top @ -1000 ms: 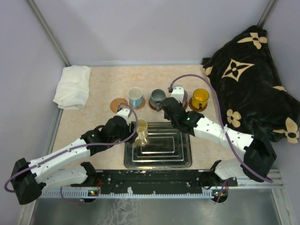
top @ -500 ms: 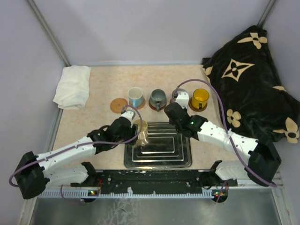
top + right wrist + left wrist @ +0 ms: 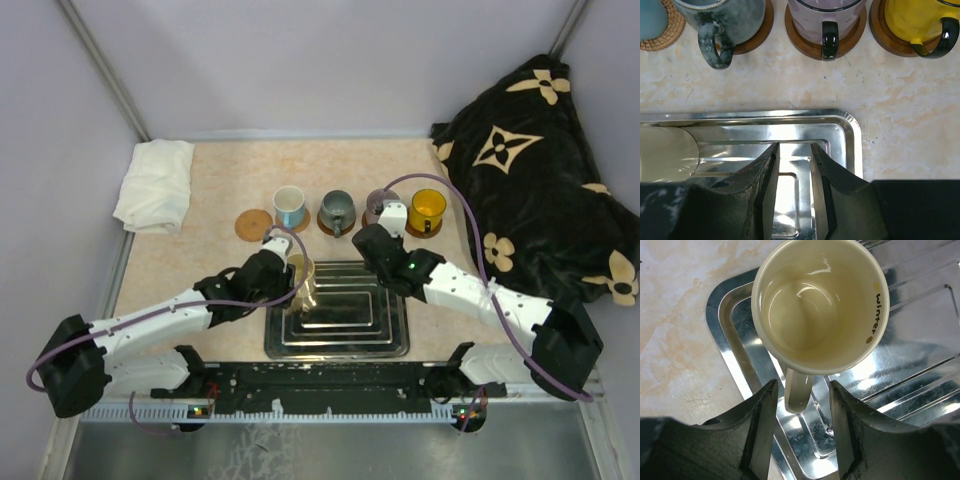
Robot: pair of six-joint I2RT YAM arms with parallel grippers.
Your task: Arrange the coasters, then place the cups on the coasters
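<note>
Straddling the handle (image 3: 799, 390) of the cream cup (image 3: 815, 305), the left tool (image 3: 801, 407) is held spread, with one finger at each side of the handle. A gap is visible on both sides, and nothing is pinched yet. The cup is stood upright at the 10 o'clock corner of the metal tray (image 3: 920, 340). One bare coaster (image 3: 254, 224) is seen on the worktop (image 3: 215, 190), at 11 o'clock from the cup. The right tool (image 3: 792, 150) is held empty above the tray, its fingers parted only narrowly. The cup is judged to be glazed ceramic: rigid, slippery, breakable and fairly light. The handle should be gripped firmly, since a loose hold may let the cup swing.
</note>
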